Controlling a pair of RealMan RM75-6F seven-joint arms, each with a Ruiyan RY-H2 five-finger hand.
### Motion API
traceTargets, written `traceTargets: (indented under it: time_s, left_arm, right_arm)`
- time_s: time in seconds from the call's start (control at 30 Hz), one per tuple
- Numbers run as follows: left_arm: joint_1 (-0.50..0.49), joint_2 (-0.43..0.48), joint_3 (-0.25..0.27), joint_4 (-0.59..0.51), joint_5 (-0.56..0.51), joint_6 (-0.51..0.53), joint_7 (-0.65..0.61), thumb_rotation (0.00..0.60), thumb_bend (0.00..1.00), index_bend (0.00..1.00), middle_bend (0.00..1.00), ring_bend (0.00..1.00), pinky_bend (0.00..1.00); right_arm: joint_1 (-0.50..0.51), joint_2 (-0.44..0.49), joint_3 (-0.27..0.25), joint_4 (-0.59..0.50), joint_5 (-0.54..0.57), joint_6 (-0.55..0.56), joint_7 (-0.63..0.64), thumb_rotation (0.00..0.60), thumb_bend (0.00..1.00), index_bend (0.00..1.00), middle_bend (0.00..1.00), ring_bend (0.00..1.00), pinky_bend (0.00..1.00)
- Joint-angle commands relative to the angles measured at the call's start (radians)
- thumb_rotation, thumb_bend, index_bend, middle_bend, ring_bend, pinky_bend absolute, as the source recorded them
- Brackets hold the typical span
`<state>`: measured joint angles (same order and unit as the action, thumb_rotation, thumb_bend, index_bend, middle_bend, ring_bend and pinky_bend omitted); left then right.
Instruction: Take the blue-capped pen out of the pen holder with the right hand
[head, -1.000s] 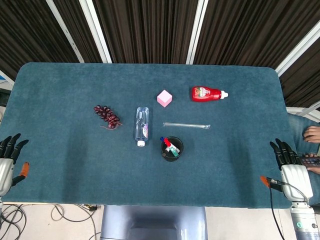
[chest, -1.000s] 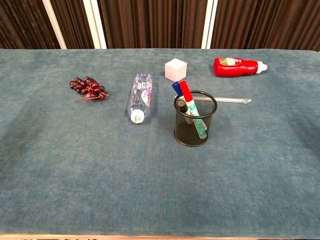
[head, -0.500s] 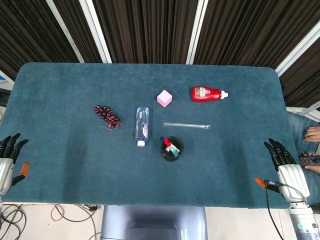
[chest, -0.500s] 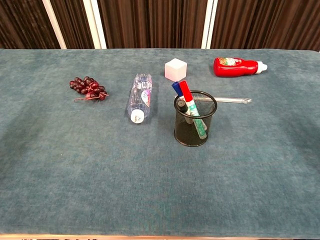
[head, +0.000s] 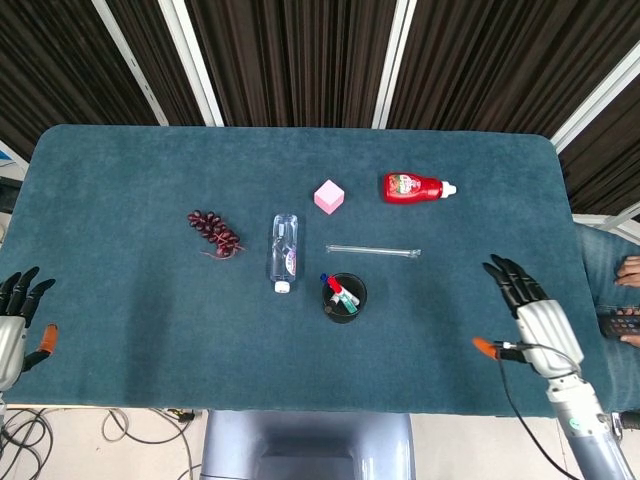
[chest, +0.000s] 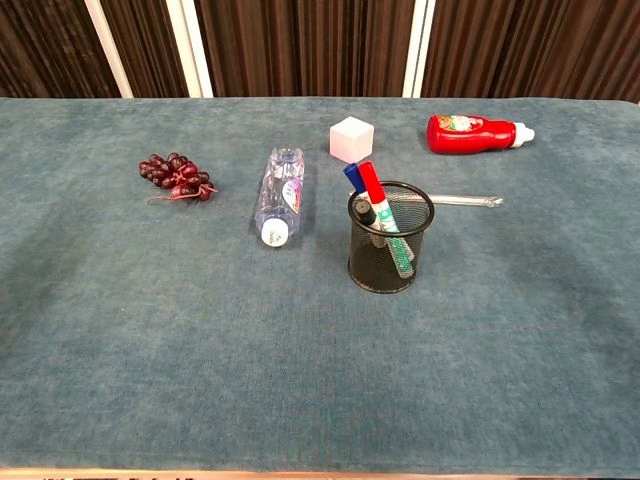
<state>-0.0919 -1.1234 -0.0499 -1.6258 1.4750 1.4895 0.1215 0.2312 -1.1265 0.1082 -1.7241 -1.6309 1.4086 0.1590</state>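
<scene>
Black wire-mesh pen holder (chest: 390, 250), matt cloth table (chest: 150, 330)

- I see a table (head: 120, 180) covered in teal cloth
- A bunch of dark grapes (head: 214, 232) lies left of centre
- A clear water bottle (head: 284, 251) lies on its side just right of them
- A pink cube (head: 329, 196) and a red bottle (head: 415, 187) sit further back
- A clear rod (head: 372, 251) lies just behind the black mesh pen holder (head: 345, 298)
</scene>
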Motion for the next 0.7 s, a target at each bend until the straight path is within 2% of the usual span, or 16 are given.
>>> traceTargets:
  time_s: [0.03, 0.23, 0.43, 0.7]
  left_arm:
    - [0.000, 0.000, -0.001, -0.001, -0.002, -0.001, 0.000, 0.600, 0.44, 0.15, 0.03, 0.04, 0.10]
    - [0.001, 0.003, -0.002, -0.009, -0.010, -0.003, -0.001, 0.600, 0.44, 0.15, 0.03, 0.04, 0.10]
    - [0.001, 0.004, -0.004, -0.009, -0.018, -0.007, -0.003, 0.600, 0.44, 0.15, 0.03, 0.04, 0.10]
    - [0.001, 0.004, -0.004, -0.012, -0.024, -0.012, -0.001, 0.600, 0.44, 0.16, 0.03, 0.04, 0.10]
  right_arm:
    - [0.033, -0.020, 0.009, -0.031, 0.001, -0.041, -0.032, 0.600, 0.19, 0.01, 0.00, 0.00, 0.17]
    - [0.094, -0.093, 0.030, -0.068, 0.048, -0.121, -0.140, 0.600, 0.21, 0.07, 0.00, 0.00, 0.17]
    - [0.136, -0.183, 0.038, -0.078, 0.081, -0.162, -0.232, 0.600, 0.30, 0.16, 0.00, 0.00, 0.17]
    - [0.185, -0.293, 0.056, -0.075, 0.121, -0.193, -0.335, 0.600, 0.35, 0.25, 0.00, 0.00, 0.17]
